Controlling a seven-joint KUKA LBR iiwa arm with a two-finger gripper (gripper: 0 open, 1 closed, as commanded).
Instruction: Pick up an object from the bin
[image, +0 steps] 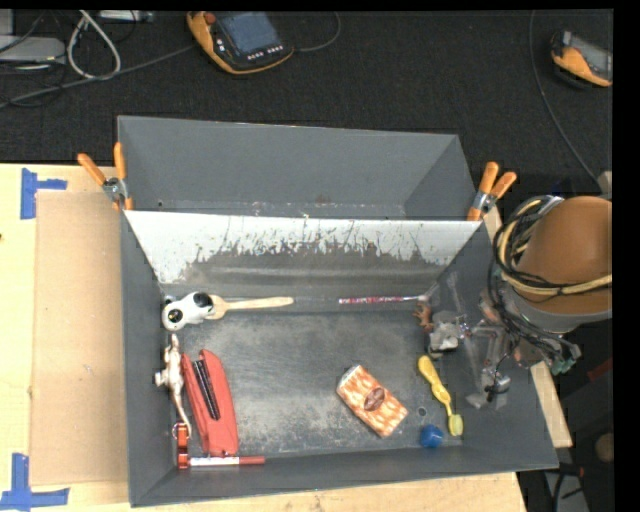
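- The gripper (490, 380) sits low against the right wall of the bin (300, 180), toward the front right corner. Its dark metal body blends with cables and shadow, so I cannot tell whether it is apart or closed.
- Above it, the wrist carries a smooth, rounded orange cover (565, 250) ringed by looped yellow and black cables.
- The bin is grey sheet metal with sloped walls, a scuffed floor and a scratch-streaked back wall.
- The nearest thing is a slim yellow stick (437, 390), slightly curved and glossy like plastic. It lies on the floor just left of the gripper; whether they touch is unclear.
- A small blue ball (431, 436) lies at the stick's front end, close to the front wall.
- Further left is a flat orange-brown patterned packet (372, 400), tilted and apart from the stick.
- A thin pink and silver rod (375, 299) lies along the foot of the back wall.
- Well apart on the far left are:
  - a white and black round head on a pale handle (195, 309)
  - a red flat case (212, 400) with black strips
  - a white jointed figure (171, 375), too small to identify
  - a red pen (225, 461)
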